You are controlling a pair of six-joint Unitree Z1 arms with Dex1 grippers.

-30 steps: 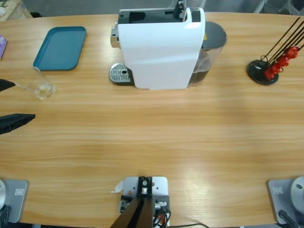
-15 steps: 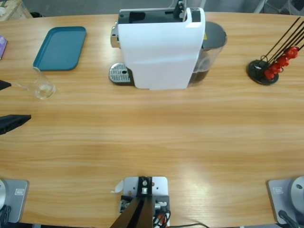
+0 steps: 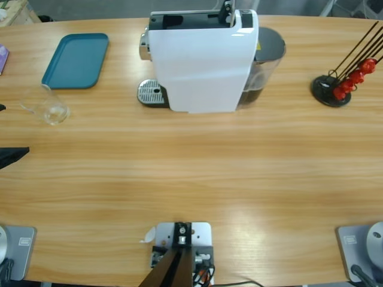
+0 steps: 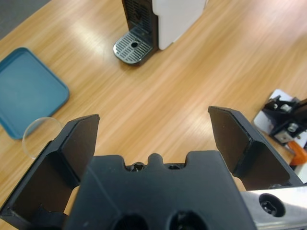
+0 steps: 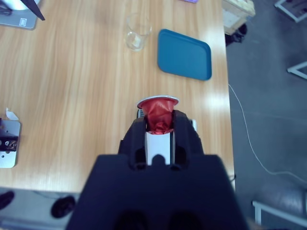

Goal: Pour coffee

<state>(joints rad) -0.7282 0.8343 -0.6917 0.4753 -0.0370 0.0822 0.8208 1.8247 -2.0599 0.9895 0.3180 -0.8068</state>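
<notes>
My left gripper (image 4: 152,125) has stayed at the table's (image 3: 197,179) left edge since 1 second ago, its 2 jaws spread wide, holding nothing. Just beyond stands the clear glass (image 3: 49,106), apart from me; I can't see any coffee in it. My right gripper (image 5: 158,125) pinches a red pod (image 5: 157,114). Farther off stands the white machine (image 3: 203,60).

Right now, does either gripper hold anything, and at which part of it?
The right gripper is shut on a red pod, pinching its body below the rim. The left gripper is open and holds nothing.
</notes>
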